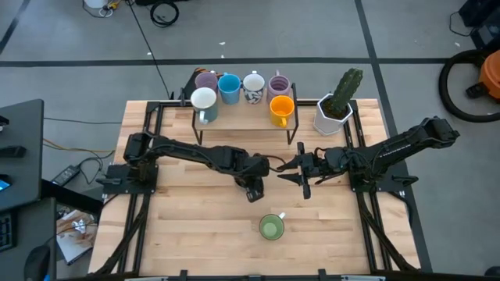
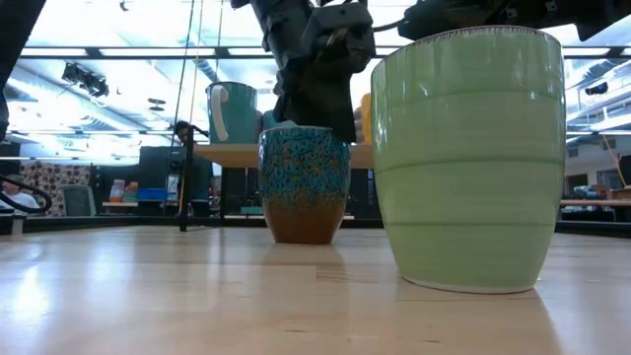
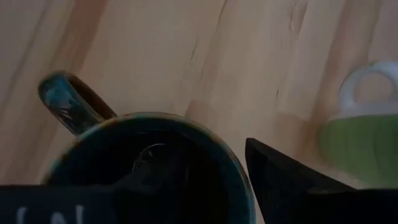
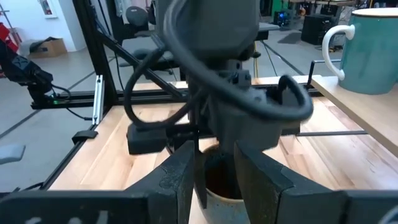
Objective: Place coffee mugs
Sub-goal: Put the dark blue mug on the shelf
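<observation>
No legible text, labels or numbers anywhere, except a white "N" on the left gripper's finger.

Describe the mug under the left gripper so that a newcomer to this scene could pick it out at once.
On the wooden table, look in front of the raised shelf, near the middle where the left gripper hangs. The dark mug stands upright beneath it. Unlike the plain green mug nearby, it is speckled teal above a brown base.

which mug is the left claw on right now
The dark brown mug with the speckled teal upper half, standing mid-table. The left claw straddles its rim; the green mug stands alone nearer the table's front edge, untouched.
</observation>
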